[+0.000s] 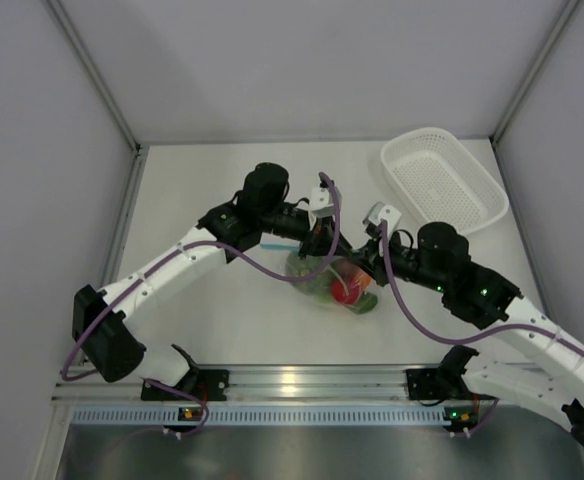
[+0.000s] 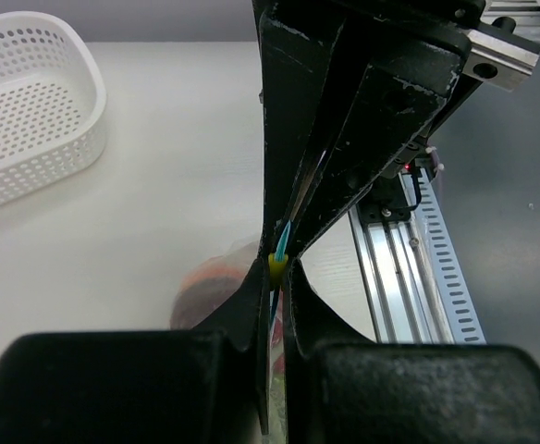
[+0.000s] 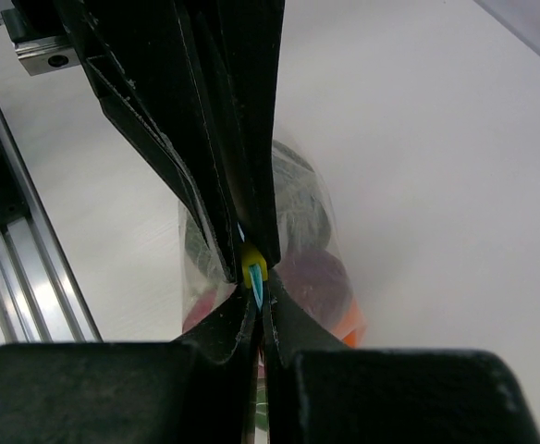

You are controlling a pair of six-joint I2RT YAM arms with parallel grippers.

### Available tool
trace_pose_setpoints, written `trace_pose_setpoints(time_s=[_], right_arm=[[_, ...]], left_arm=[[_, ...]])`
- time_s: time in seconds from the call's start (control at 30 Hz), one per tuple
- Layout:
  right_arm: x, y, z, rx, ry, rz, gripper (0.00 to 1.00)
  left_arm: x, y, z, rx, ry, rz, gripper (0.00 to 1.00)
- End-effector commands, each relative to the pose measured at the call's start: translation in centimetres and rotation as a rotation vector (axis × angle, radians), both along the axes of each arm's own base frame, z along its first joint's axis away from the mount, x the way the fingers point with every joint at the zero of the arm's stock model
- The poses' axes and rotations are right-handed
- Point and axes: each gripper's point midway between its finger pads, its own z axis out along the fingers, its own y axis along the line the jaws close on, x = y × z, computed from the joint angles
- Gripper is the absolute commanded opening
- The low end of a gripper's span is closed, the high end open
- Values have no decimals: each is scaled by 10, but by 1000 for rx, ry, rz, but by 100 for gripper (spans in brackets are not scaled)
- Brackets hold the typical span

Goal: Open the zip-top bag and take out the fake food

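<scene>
Several fake food (image 1: pixel 347 289) pieces inside zip-top bag (image 1: pixel 298 270); basket (image 1: pixel 442 180) apart.

This was a robotics lab test cell. A plain white table (image 1: pixel 232 330) sat boxed in by bare grey panel walls (image 1: pixel 32 150) held in metal framing. A white-and-black jointed left arm (image 1: pixel 172 272) and a matching right arm (image 1: pixel 542 345) were bolted to a slotted aluminium rail (image 1: pixel 302 380) at the near edge, trailing purple cables (image 1: pixel 402 308). The goods on the table were props: a clear plastic zip-top bag (image 1: pixel 310 272) of toy fruit (image 1: pixel 347 290) and a white perforated plastic basket (image 1: pixel 442 185).
</scene>
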Motion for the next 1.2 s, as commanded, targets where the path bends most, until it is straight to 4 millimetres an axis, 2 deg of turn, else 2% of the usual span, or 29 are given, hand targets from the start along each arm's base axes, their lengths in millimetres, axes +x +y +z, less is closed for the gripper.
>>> trace_pose_setpoints(time_s=[0.0, 0.27, 0.43, 0.57, 0.67, 0.8, 1.03, 1.17], right_arm=[[5, -1, 56, 160, -137, -25, 0], [8, -17, 74, 233, -164, -116, 0], [0, -25, 86, 260, -171, -117, 0], [-4, -37, 91, 254, -184, -148, 0], [-10, -40, 92, 252, -185, -135, 0], [-14, -30, 85, 240, -157, -83, 0], [-10, -37, 82, 235, -154, -131, 0], [-7, -46, 83, 237, -157, -178, 0]], left_arm=[[5, 2, 3, -11, -63, 23, 0], [6, 14, 1, 1, -132, 60, 0], [17, 21, -5, 37, -147, 106, 0], [23, 28, -2, 32, -140, 118, 0], [20, 30, 3, 10, -128, 86, 0], [16, 25, 5, -4, -101, 37, 0], [26, 24, -14, 38, -94, 77, 0], [35, 31, -23, 53, -81, 101, 0]])
